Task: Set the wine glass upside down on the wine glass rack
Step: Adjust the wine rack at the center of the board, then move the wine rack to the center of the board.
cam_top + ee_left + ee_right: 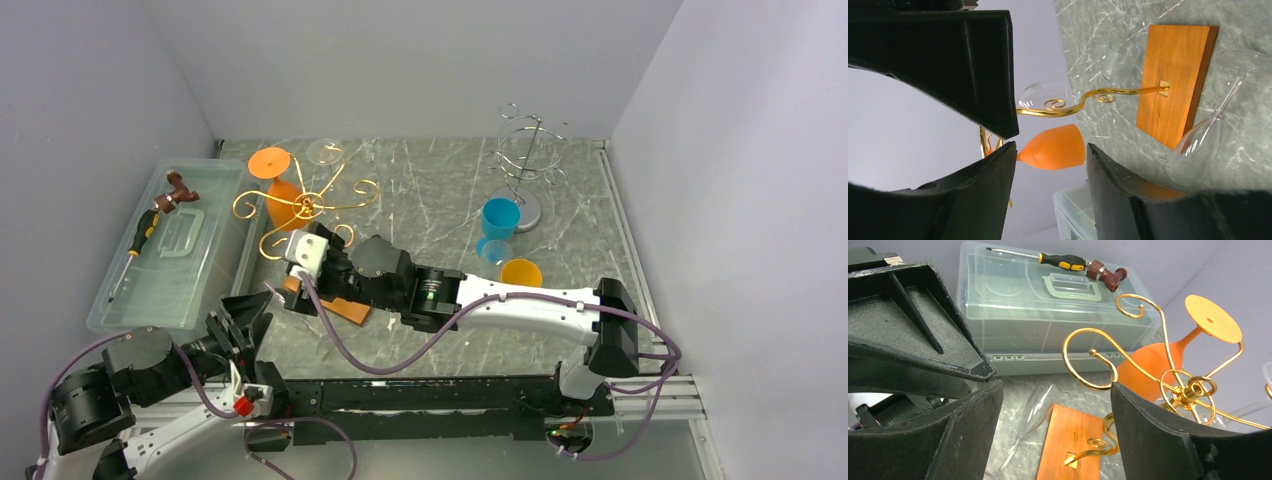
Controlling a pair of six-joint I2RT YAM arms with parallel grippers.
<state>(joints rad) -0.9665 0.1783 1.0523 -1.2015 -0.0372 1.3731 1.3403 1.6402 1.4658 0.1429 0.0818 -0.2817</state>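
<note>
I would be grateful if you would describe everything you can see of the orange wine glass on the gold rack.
The orange wine glass looks like opaque, matte plastic, with a flat round foot, a short stem and a rounded bowl. It hangs upside down, foot uppermost and bowl mouth down, its stem caught in an arm of the gold wire rack, on the side towards the clear storage box. It looks whole. Only the rack touches it.

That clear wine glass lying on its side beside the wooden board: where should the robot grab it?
Probably the thin stem, from above, gripping across it. The clear wine glass lies flat on the table, so its stem is exposed and narrow; the bowl is wide, round and likely slippery.
</note>
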